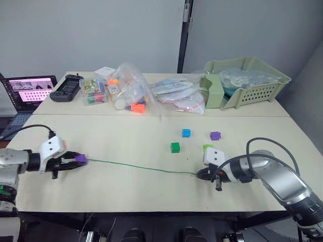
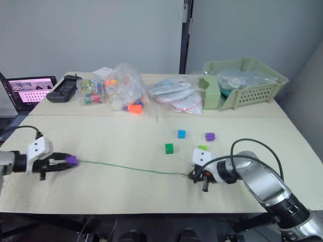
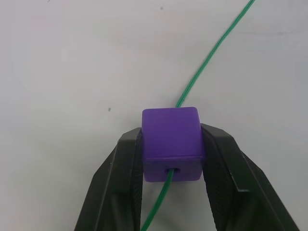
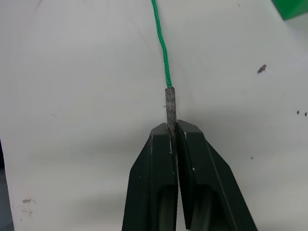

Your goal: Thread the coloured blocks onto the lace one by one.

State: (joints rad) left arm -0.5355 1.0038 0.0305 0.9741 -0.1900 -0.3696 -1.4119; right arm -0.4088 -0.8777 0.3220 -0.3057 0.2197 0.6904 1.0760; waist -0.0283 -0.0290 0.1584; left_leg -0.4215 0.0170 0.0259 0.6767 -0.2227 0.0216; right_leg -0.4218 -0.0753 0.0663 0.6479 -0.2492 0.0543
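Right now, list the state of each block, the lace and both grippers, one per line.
Purple block: threaded on the lace, clamped in the left gripper.
Lace: stretched along the table between the grippers, its grey tip pinched by the right gripper.
Second purple block: loose on the table.
Blue block: loose.
Dark green block: loose.
Lime green block: loose, beside the right gripper.
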